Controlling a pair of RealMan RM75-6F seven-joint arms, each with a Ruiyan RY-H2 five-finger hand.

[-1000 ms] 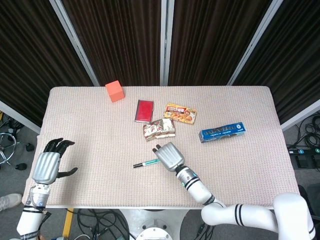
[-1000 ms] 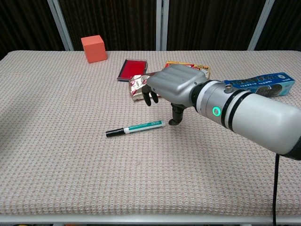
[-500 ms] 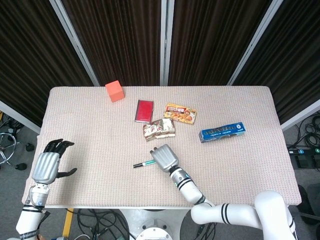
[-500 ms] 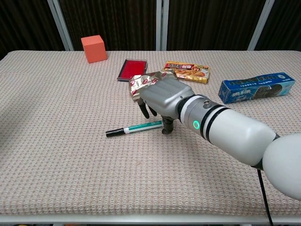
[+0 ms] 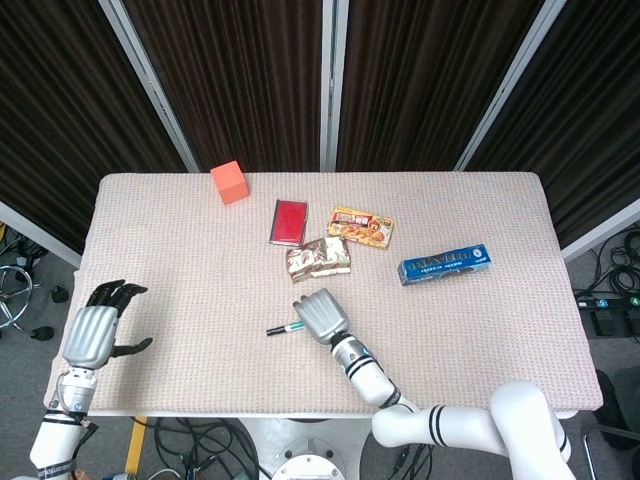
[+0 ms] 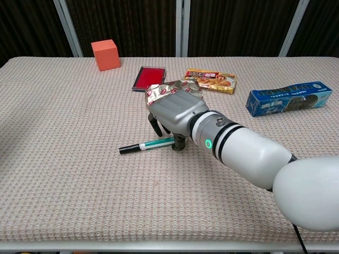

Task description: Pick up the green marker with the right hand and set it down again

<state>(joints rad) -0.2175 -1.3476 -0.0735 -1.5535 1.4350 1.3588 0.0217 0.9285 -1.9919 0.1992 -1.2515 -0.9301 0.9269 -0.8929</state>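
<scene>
The slim green marker with a black cap (image 6: pixel 148 145) lies flat on the beige woven worktop (image 6: pixel 63 174), near its front middle. The silver right hand (image 6: pixel 175 112) sits palm-down over the marker's uncapped end, fingers (image 6: pixel 157 126) curled down around it; whether they actually pinch it cannot be told. Just behind lies a crinkled foil snack packet (image 5: pixel 318 258). The left hand (image 5: pixel 93 331) hangs off the worktop's left edge, fingers spread, holding nothing.

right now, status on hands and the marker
Right hand over green marker, fingers down around it, grip unconfirmed. Marker flat on table. Left hand open, off to the side. Nothing blocking.
</scene>
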